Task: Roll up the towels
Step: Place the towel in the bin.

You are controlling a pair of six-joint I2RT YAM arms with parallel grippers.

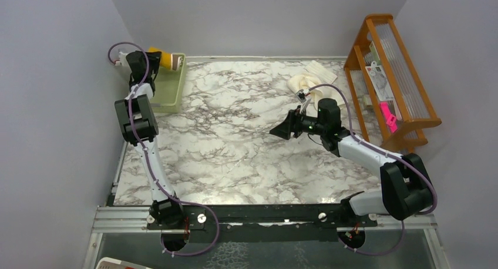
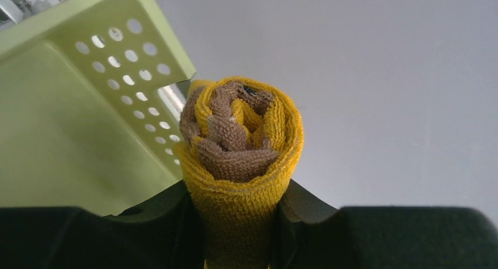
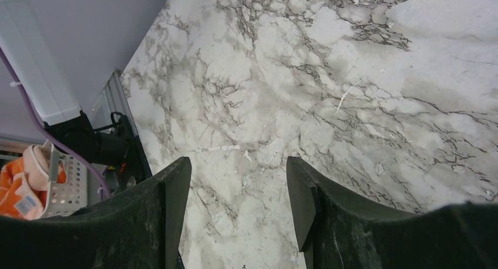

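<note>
The brown towel with mustard-yellow border [image 2: 241, 145] is rolled into a tight cylinder. My left gripper [image 2: 238, 222] is part open around it and holds it over the far end of the light-green basket [image 1: 166, 88]; in the top view the roll [image 1: 166, 59] sticks out past the gripper [image 1: 154, 59]. The cream-white towel [image 1: 309, 80] lies crumpled on the marble table at the back right. My right gripper [image 1: 283, 130] is open and empty, hovering above the table's middle, a little in front of the white towel; it also shows in the right wrist view [image 3: 238, 192].
A wooden rack [image 1: 390, 81] with papers and a pink item stands at the right edge. The green basket's perforated wall [image 2: 126, 75] is close beside the roll. The grey back wall [image 1: 258, 16] is just behind the basket.
</note>
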